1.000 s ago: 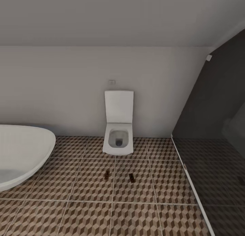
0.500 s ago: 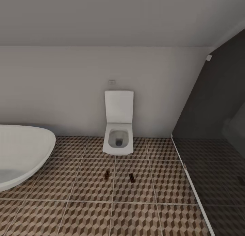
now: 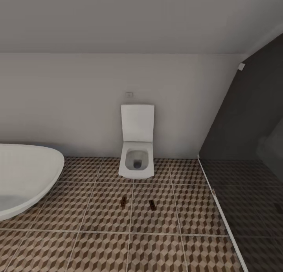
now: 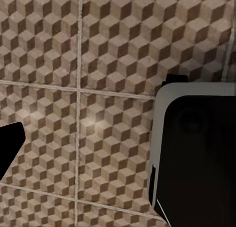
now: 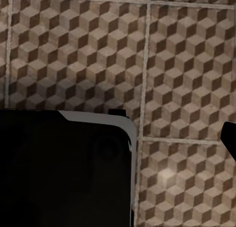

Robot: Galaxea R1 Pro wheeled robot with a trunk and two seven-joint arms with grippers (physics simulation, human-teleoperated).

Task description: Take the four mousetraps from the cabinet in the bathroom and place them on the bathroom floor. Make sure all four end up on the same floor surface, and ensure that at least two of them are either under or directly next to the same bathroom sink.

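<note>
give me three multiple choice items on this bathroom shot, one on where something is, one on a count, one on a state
1. Where do the mousetraps lie?
A. in the bathtub
B. on the floor before the toilet
C. on the toilet lid

2. How many mousetraps show on the floor?
A. two
B. four
C. none

3. How is the toilet lid?
A. shut
B. raised
C. missing

Answers:
1. B: the left mousetrap and the right mousetrap lie on the floor, in front of the toilet, right of the bathtub.
2. A: just those two small dark pieces are in the head view.
3. B: the lid stands upright against the wall and the bowl is open.
</note>
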